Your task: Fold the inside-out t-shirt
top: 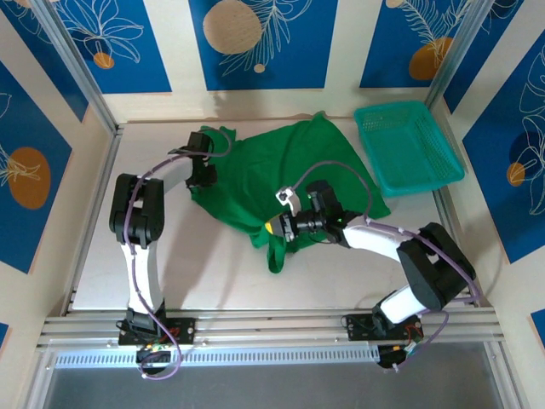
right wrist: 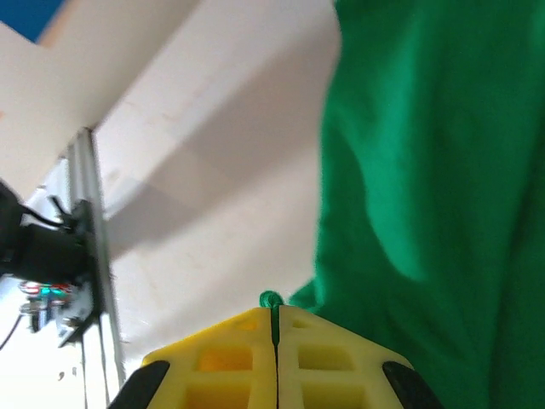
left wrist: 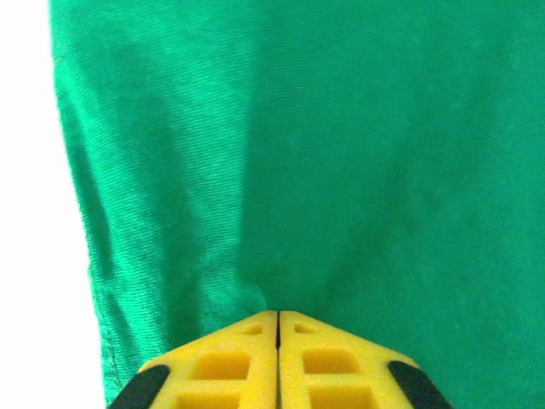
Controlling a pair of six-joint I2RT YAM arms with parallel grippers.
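The inside-out t-shirt (top: 294,166) is bright green and lies crumpled across the middle of the table. My left gripper (top: 203,175) sits at the shirt's left edge. In the left wrist view its yellow fingers (left wrist: 230,358) are shut, and wrinkles in the green cloth (left wrist: 341,153) run into their tips. My right gripper (top: 274,227) is at the shirt's near edge, where a strip of cloth (top: 275,253) hangs toward me. The right wrist view shows those fingers (right wrist: 324,358) shut, with a nub of green cloth (right wrist: 271,299) pinched between the tips.
A teal mesh basket (top: 407,146) stands at the back right of the table. A metal rail (top: 272,324) runs along the near edge and metal frames line both sides. Bare table (top: 213,264) lies in front of the shirt, between the arms.
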